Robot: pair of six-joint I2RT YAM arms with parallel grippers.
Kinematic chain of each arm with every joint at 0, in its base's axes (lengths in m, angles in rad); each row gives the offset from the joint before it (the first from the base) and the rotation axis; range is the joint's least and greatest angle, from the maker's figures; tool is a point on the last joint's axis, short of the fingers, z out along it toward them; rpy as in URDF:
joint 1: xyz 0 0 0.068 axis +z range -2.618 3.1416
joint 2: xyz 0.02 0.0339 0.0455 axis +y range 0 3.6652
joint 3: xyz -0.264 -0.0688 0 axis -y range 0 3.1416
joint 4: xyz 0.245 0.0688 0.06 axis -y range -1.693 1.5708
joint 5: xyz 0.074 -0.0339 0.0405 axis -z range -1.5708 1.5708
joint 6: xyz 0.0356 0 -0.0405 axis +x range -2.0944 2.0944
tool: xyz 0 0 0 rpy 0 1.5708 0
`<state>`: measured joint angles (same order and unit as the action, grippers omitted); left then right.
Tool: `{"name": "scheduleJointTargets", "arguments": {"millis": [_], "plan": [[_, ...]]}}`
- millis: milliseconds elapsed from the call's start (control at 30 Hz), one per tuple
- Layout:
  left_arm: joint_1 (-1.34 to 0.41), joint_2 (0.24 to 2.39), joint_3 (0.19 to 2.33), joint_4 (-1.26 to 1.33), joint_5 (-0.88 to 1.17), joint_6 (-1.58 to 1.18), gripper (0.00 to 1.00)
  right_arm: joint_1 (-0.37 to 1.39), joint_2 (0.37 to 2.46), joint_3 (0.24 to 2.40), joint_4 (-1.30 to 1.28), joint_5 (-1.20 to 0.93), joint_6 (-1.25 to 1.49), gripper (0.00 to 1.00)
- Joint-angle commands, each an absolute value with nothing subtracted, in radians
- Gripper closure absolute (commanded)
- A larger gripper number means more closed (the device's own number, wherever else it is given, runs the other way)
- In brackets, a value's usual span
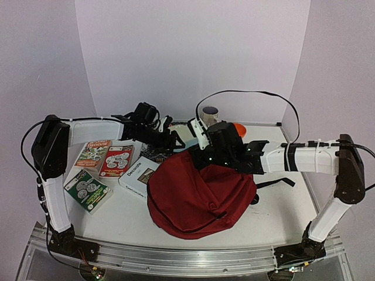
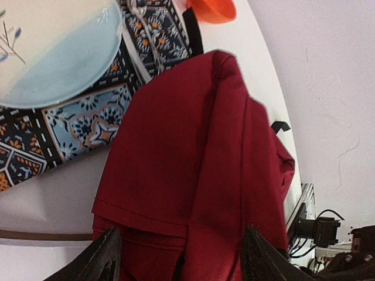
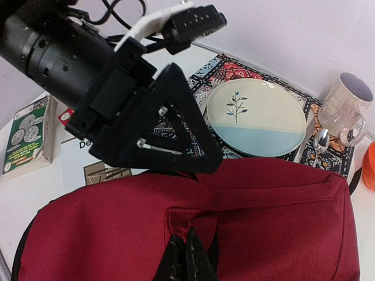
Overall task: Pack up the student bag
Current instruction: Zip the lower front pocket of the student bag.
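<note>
The dark-red student bag (image 1: 199, 196) lies slumped in the middle of the table. It fills the left wrist view (image 2: 193, 146) and the lower half of the right wrist view (image 3: 281, 222). My left gripper (image 2: 184, 260) is open, its two fingers wide apart on either side of the bag's red fabric at its far top edge (image 1: 176, 142). It shows as a black triangle in the right wrist view (image 3: 170, 129). My right gripper (image 3: 186, 257) is shut, pinching a small fold of the bag's fabric near its top (image 1: 202, 157).
Behind the bag lies a patterned placemat (image 2: 88, 117) with a pale blue-and-cream plate (image 3: 258, 117), a spoon (image 3: 321, 140), a mug (image 3: 345, 105) and an orange bowl (image 2: 214, 9). Three books (image 1: 117, 161) and a white box (image 1: 136, 175) lie to the left.
</note>
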<state>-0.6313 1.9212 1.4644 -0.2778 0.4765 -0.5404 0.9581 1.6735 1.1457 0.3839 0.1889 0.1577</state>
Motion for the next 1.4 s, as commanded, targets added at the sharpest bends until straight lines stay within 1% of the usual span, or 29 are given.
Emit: {"name": "scheduleJointTargets", "arguments": {"millis": [0,167,267,300,367,400,433,500,533,567,1000,1133,1167,1267,1367], "plan": [[-0.653,1.969,1.532,-0.330,0.533,-0.497,0.29,0.961,1.688,1.203,0.435,0.165,0.160,1.00],[-0.672,1.995,1.537,-0.339,0.576,-0.491,0.29,0.961,1.697,1.208,0.436,0.160,0.154,1.00],[-0.683,2.001,1.547,-0.339,0.599,-0.486,0.36,0.961,1.703,1.209,0.435,0.161,0.152,1.00],[-0.684,2.001,1.552,-0.339,0.610,-0.487,0.40,0.961,1.704,1.208,0.436,0.163,0.151,1.00],[-0.685,2.002,1.559,-0.339,0.623,-0.488,0.53,0.961,1.706,1.206,0.435,0.164,0.151,1.00],[-0.685,2.001,1.562,-0.339,0.625,-0.487,0.62,0.961,1.706,1.204,0.434,0.165,0.150,1.00],[-0.685,2.002,1.564,-0.339,0.624,-0.488,0.73,0.961,1.705,1.201,0.433,0.166,0.150,1.00],[-0.684,1.999,1.567,-0.339,0.621,-0.488,0.91,0.961,1.700,1.194,0.429,0.167,0.152,1.00],[-0.684,1.998,1.568,-0.339,0.617,-0.489,0.97,0.961,1.694,1.190,0.426,0.166,0.154,1.00],[-0.684,1.997,1.568,-0.339,0.612,-0.490,1.00,0.961,1.687,1.184,0.422,0.165,0.156,1.00],[-0.663,1.955,1.558,-0.339,0.482,-0.512,1.00,0.963,1.562,1.060,0.345,0.113,0.205,1.00],[-0.662,1.952,1.561,-0.339,0.495,-0.507,1.00,0.966,1.548,1.024,0.345,0.103,0.225,1.00],[-0.662,1.951,1.560,-0.338,0.502,-0.505,0.95,0.966,1.551,1.024,0.345,0.103,0.226,1.00],[-0.662,1.944,1.553,-0.338,0.519,-0.491,0.69,0.965,1.560,1.035,0.352,0.109,0.226,1.00],[-0.663,1.920,1.531,-0.339,0.532,-0.466,0.49,0.965,1.567,1.056,0.359,0.125,0.214,1.00]]}}
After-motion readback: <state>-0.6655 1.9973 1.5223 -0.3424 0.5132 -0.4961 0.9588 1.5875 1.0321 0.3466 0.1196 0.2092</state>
